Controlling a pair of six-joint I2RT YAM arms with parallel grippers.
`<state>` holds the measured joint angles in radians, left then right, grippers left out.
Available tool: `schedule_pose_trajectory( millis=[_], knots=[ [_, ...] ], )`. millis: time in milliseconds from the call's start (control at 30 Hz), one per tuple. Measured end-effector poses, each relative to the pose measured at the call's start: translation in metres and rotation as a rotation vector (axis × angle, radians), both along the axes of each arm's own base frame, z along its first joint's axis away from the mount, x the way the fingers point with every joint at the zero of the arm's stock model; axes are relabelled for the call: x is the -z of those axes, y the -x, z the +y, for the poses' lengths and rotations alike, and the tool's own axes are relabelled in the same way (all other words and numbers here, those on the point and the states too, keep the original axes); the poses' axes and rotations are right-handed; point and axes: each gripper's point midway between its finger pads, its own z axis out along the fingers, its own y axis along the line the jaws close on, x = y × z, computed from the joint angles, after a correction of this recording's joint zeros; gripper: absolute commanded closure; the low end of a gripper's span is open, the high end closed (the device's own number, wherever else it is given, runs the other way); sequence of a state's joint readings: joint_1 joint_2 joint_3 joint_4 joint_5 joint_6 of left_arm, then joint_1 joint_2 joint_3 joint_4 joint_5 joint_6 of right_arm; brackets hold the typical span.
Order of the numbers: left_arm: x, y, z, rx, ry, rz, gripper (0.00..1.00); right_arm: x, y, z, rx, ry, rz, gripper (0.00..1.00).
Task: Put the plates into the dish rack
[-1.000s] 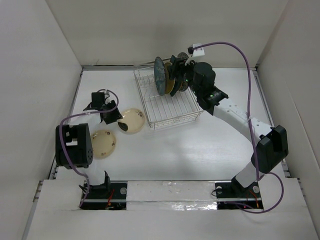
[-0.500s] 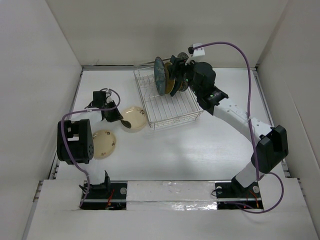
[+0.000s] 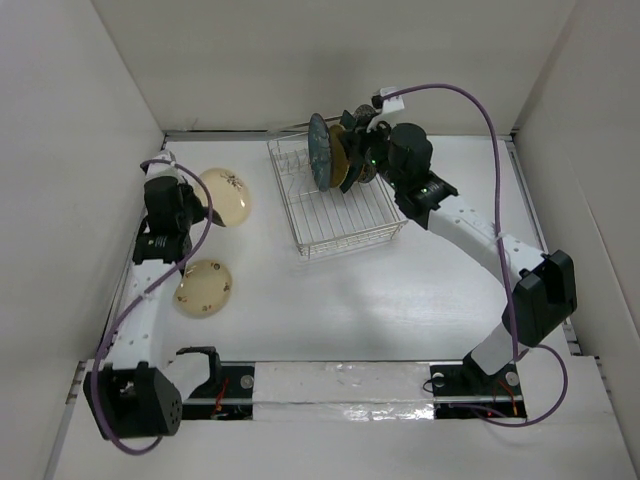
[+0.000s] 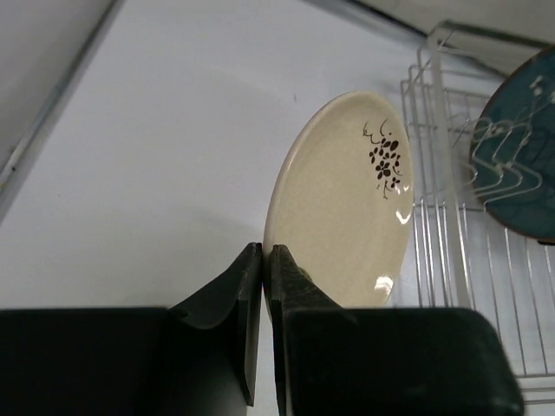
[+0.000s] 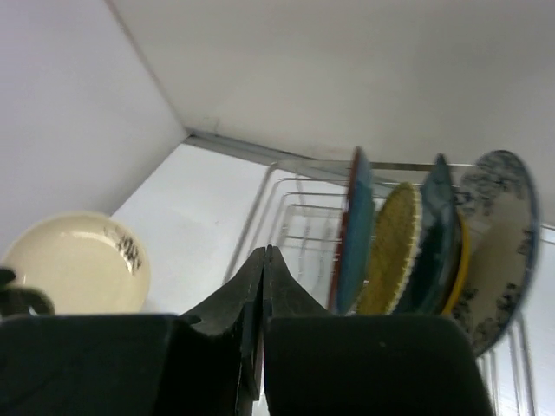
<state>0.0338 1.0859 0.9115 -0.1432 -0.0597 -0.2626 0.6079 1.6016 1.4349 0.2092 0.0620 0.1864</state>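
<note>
My left gripper [image 3: 200, 206] is shut on the rim of a cream plate [image 3: 226, 194] with a dark sprig mark and holds it tilted on edge above the table, left of the dish rack [image 3: 352, 228]. In the left wrist view the jaws [image 4: 264, 253] pinch the plate [image 4: 342, 208] at its lower edge. A second cream plate [image 3: 203, 288] lies flat on the table. Several plates stand in the rack's far end: teal [image 5: 355, 225], woven yellow-tan [image 5: 390, 247], teal [image 5: 434, 230], blue-and-white [image 5: 501, 230]. My right gripper [image 3: 362, 150] is shut and empty above them [image 5: 263, 253].
White walls enclose the table on the left, back and right. The rack's near slots [image 4: 442, 199] show bare wires. The held plate also shows in the right wrist view [image 5: 78, 264].
My left arm has lifted the cream plate off the table and swung it up and back to the left. The right arm has moved only slightly.
</note>
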Motion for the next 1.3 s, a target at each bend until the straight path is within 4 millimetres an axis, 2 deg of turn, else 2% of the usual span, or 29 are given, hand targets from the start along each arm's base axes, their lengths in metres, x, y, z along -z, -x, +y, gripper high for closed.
schedule_pose_trajectory(
  millis=[67,100,200,267,400,567,667,767,833,900,933,967,1000,1033,1133,1200,1300],
  knots=[
    [-0.022,0.008,0.002,-0.010,-0.012,-0.076,1.00,0.000,0.007,0.014,-0.092,0.011,0.002,0.52],
    [-0.031,0.012,0.001,0.000,-0.016,-0.113,1.00,-0.002,0.011,0.023,-0.149,0.016,-0.004,0.32],
    [-0.050,0.022,-0.011,0.067,-0.005,-0.213,1.00,-0.004,0.023,0.053,-0.322,0.032,-0.021,0.16],
    [-0.056,0.026,-0.024,0.137,0.013,-0.253,1.00,0.000,0.032,0.072,-0.433,0.044,-0.022,0.13],
    [-0.061,0.025,-0.049,0.279,0.055,-0.283,1.00,0.026,0.043,0.100,-0.596,0.069,0.021,0.12],
    [-0.060,0.029,-0.076,0.429,0.099,-0.297,1.00,0.066,0.048,0.115,-0.686,0.102,0.106,0.12],
    [-0.062,0.032,-0.086,0.491,0.117,-0.309,1.00,0.077,0.052,0.120,-0.734,0.109,0.137,0.15],
    [-0.065,0.035,-0.093,0.532,0.127,-0.321,1.00,0.078,0.054,0.127,-0.780,0.105,0.139,0.22],
    [-0.067,0.035,-0.096,0.551,0.129,-0.331,1.00,0.079,0.056,0.130,-0.809,0.098,0.143,0.49],
    [-0.069,0.036,-0.097,0.561,0.131,-0.337,1.00,0.080,0.063,0.133,-0.850,0.075,0.166,0.71],
    [-0.070,0.036,-0.098,0.563,0.131,-0.340,1.00,0.079,0.066,0.134,-0.870,0.063,0.175,0.93],
    [-0.069,0.035,-0.096,0.556,0.123,-0.339,0.95,0.079,0.068,0.135,-0.883,0.047,0.188,1.00],
    [-0.068,0.035,-0.094,0.550,0.123,-0.338,0.85,0.077,0.069,0.133,-0.895,0.035,0.194,1.00],
    [-0.069,0.035,-0.094,0.550,0.126,-0.343,0.67,0.076,0.069,0.134,-0.896,0.029,0.197,1.00],
    [-0.073,0.035,-0.096,0.550,0.134,-0.356,0.43,0.075,0.066,0.134,-0.877,0.015,0.208,1.00],
    [-0.075,0.035,-0.093,0.528,0.133,-0.360,0.39,0.075,0.058,0.131,-0.826,0.008,0.218,1.00],
    [-0.080,0.034,-0.081,0.453,0.113,-0.379,0.37,0.073,0.037,0.124,-0.680,0.008,0.223,1.00]
  ],
)
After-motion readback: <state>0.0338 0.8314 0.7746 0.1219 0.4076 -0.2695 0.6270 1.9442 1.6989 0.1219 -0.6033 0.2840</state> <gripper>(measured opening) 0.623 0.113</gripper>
